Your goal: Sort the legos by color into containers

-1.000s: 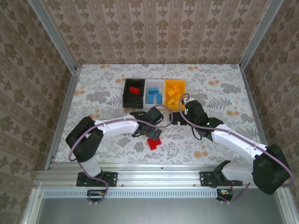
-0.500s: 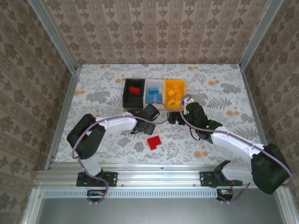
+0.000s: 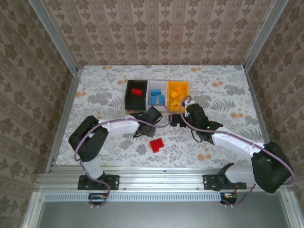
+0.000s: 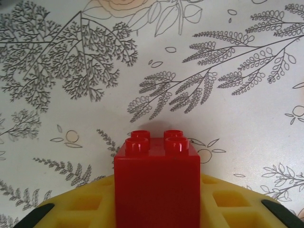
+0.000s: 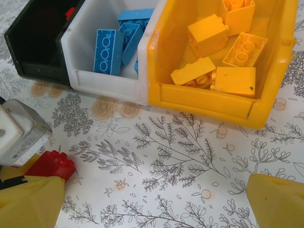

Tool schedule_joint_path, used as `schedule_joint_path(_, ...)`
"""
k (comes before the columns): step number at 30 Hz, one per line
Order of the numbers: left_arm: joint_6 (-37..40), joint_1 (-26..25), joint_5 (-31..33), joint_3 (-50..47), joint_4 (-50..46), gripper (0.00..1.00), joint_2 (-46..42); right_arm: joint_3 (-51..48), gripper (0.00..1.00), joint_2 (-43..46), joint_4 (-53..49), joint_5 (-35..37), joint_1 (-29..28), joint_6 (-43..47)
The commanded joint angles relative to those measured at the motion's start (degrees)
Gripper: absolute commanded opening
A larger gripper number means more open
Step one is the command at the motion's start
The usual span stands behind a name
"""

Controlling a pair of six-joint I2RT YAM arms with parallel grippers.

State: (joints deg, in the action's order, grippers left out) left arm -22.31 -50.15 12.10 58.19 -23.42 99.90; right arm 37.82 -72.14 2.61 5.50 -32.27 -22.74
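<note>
Red brick (image 4: 156,183), clamped by the left gripper (image 4: 156,211), should lift straight toward the black bin (image 3: 135,104), clear of the right gripper (image 5: 152,199), jaws parted

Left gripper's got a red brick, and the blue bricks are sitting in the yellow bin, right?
Not quite. The blue bricks lie in the white bin, as the right wrist view shows; the yellow bin holds yellow bricks. The left gripper does hold a red brick.
</note>
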Motion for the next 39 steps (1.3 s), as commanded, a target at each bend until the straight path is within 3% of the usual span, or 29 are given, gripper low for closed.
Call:
schedule_joint_path(1, -0.1, 0.9, 3.3, 0.8, -3.7, 0.35, -4.8, 1.9, 1.0, 0.0, -0.2, 0.5, -0.5, -0.3)
schedule_joint_path(7, 2.7, 12.2, 1.3, 10.3, -9.5, 0.29, -8.3, 0.6, 1.0, -0.1, 1.3, 1.7, -0.5, 0.0)
schedule_joint_path(9, 3.3, 16.5, -0.4, 15.8, -11.0, 0.29, -6.4, 0.0, 1.0, -0.9, 2.1, 2.7, -0.5, 0.3)
schedule_joint_path(14, 4.9, 21.5, 2.7, 30.3, -14.6, 0.28, 4.1, -1.0, 1.0, -1.9, 3.8, 2.5, -0.7, -0.1)
schedule_joint_path(21, 6.2, 23.7, 1.7, 46.0, -19.2, 0.33, 19.1, -3.4, 1.0, 0.2, 4.8, 3.5, -0.9, -0.5)
schedule_joint_path(25, 6.3, 23.7, 1.2, 50.5, -21.8, 0.36, 23.2, -3.8, 1.0, -0.4, 5.6, 4.0, -0.9, -0.8)
schedule_joint_path(33, 5.4, 23.7, 0.4, 50.7, -23.2, 0.66, 22.3, -3.5, 1.0, -1.9, 6.6, 2.6, -0.9, -1.7)
schedule_joint_path(39, 4.2, 20.4, 0.3, 46.3, -24.5, 0.72, 13.7, -4.0, 1.0, -1.1, 6.7, 3.1, -1.0, -1.9)
